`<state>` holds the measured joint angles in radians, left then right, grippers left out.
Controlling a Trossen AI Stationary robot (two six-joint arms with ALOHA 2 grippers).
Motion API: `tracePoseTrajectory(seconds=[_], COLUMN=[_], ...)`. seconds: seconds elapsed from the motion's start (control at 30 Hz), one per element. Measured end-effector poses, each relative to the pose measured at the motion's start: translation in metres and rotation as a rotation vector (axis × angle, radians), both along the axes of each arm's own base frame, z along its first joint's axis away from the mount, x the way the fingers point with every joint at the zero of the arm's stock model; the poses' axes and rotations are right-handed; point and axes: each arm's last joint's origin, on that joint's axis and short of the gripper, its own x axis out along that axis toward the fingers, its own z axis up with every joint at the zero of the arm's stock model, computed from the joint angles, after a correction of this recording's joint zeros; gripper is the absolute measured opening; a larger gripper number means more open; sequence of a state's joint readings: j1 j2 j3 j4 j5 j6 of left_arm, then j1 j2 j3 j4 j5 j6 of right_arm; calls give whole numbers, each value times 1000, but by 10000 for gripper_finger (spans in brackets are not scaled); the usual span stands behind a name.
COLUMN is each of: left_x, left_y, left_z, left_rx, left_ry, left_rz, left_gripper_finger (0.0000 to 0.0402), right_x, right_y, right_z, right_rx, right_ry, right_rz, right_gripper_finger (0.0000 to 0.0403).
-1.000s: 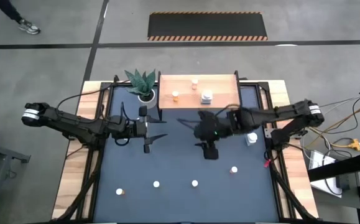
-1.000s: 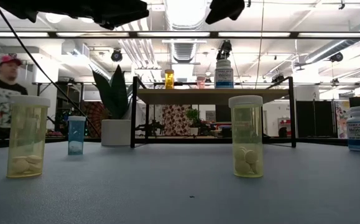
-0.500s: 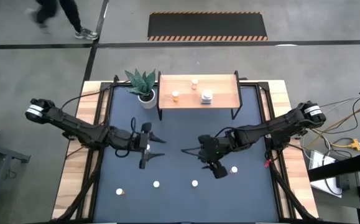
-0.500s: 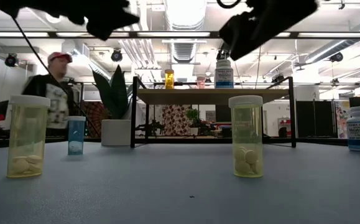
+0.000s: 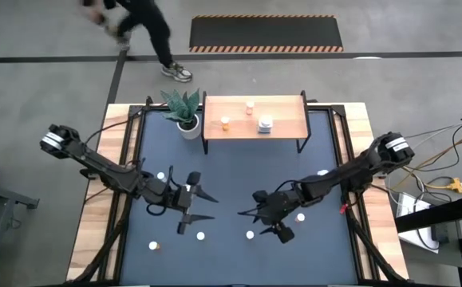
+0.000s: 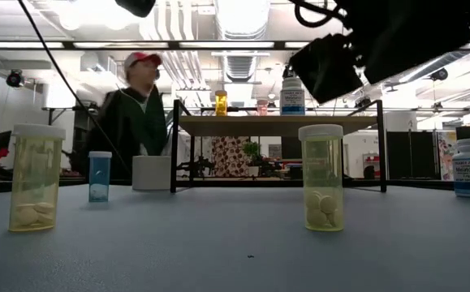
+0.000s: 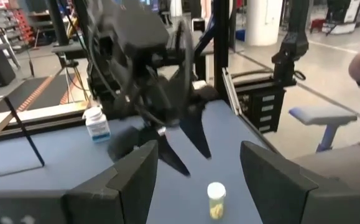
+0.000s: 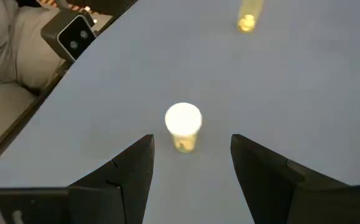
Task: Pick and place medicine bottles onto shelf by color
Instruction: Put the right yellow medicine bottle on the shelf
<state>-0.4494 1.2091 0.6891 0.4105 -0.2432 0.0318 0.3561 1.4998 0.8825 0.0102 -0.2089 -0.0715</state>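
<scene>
Yellow bottle (image 8: 183,126) stood upright, long axis vertical, white cap up, on the tabletop (image 5: 238,171) near its front edge, about mid-width. It lay straight ahead of the right gripper (image 5: 256,214), centred on the gap between the jaws, untouched. Right jaws were apart, empty. Right arm reached low from the right edge, nearer than the left. Left gripper (image 5: 203,204) hovered just beside, jaws apart, empty. Shelf (image 5: 281,126) stood at the far edge.
</scene>
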Motion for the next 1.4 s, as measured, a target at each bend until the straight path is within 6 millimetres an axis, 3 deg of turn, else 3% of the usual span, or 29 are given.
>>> tracePoseTrajectory(seconds=[0.3,0.5,0.67,1.0,1.27,1.4], left_x=[3,3,3,3,3,3], left_y=[-2,-2,-2,-2,-2,-1], left_z=[-3,-2,-1,-3,-3,-1], left_rx=[-3,-10,-11,-9,3,82], left_ry=[-8,-23,-26,-22,-24,-45], left_rz=[-1,-1,-1,-1,-2,12], left_gripper_finger=[212,212,212,212,212,212], right_x=[13,21,24,24,24,23], right_y=[12,16,18,18,17,16], right_z=[-37,-48,-44,-44,-43,-29], right_rx=[7,14,25,24,29,40], right_ry=[-36,-31,-42,-40,-39,-53], right_rz=[13,12,5,6,1,-45], right_gripper_finger=[203,203,188,113,123,121])
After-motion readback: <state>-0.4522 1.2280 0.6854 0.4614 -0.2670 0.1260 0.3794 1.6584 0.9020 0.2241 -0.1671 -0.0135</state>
